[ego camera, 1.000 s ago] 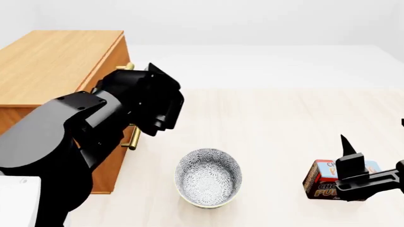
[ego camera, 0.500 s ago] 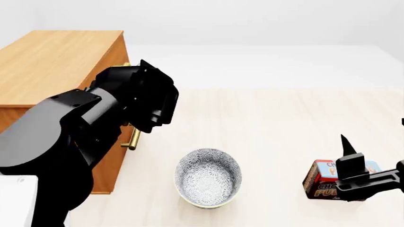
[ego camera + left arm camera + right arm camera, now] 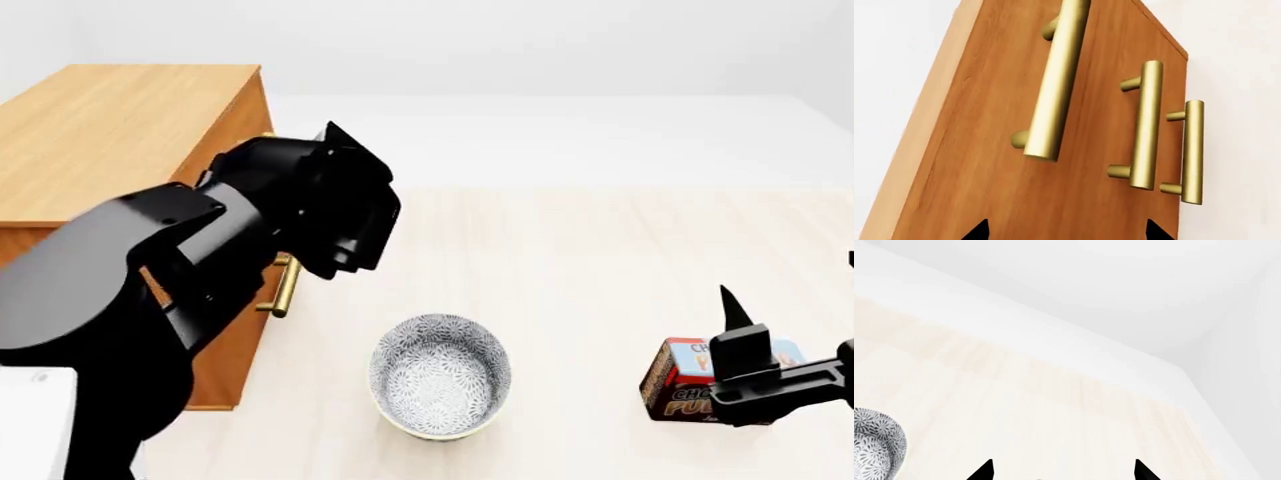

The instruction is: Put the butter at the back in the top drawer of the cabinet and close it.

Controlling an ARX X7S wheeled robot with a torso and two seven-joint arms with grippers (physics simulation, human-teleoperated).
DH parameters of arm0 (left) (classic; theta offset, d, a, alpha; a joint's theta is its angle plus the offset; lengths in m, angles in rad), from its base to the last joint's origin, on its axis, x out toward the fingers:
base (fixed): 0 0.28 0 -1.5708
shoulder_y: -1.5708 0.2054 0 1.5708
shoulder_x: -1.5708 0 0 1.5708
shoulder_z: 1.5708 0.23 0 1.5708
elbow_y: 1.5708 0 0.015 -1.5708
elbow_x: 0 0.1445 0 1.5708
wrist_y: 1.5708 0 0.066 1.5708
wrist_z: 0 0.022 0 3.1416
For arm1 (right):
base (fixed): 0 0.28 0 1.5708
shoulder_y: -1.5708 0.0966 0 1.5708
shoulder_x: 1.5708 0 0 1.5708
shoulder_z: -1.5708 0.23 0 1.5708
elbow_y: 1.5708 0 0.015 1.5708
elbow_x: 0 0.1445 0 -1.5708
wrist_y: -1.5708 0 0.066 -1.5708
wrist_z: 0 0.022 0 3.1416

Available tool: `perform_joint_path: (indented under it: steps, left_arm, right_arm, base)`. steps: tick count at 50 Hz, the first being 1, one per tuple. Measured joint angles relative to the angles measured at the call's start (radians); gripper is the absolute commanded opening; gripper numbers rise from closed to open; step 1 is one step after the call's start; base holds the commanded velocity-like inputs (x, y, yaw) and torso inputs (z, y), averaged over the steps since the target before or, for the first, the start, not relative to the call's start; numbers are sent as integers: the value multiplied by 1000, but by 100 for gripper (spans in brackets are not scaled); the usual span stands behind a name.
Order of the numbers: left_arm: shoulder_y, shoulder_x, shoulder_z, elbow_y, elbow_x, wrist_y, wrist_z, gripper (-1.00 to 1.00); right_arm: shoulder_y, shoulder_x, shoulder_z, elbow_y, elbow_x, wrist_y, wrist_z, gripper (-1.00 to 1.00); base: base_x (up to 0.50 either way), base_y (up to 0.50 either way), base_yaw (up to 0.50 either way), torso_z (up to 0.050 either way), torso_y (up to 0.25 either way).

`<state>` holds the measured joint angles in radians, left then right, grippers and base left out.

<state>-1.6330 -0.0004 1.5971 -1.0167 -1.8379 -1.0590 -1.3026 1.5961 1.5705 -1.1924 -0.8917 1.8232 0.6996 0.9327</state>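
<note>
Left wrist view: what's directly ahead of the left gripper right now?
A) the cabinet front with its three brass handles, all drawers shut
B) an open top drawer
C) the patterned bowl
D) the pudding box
A: the left gripper has its fingertips spread and faces the cabinet front, with three brass bar handles lined up; the nearest handle has not been grasped and no drawer is pulled out.

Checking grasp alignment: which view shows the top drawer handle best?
Left wrist view: the top drawer handle fills the frame, unobstructed. Head view shows only a sliver of handle, which drawer's is unclear, behind the left arm. Right wrist view shows none.
</note>
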Motion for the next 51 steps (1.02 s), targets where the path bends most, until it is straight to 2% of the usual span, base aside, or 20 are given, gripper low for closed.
perform_joint_path:
  steps: [13,28,36,51]
  left_arm:
    - [-32,0,-1,129,-21,18,4,100]
    - [-97,-20,-19,279,-36,68,87,100]
    - [-120,-125,-76,496,-70,112,59,100]
    - [-116,-404,-243,1002,-151,211,29,100]
  right_arm:
    - [0,0,9,-1,6,6,1,100]
    - [-13,0,6,-2,-5,-7,-1,100]
    - [-31,0,-6,-2,-26,-30,-9,100]
    - [-73,0,-38,-13,-79,-88,-25,100]
  base:
    - [0,0,0,0,0]
    - [0,0,0,0,0]
    - [0,0,0,0,0]
    - [0,0,0,0,0]
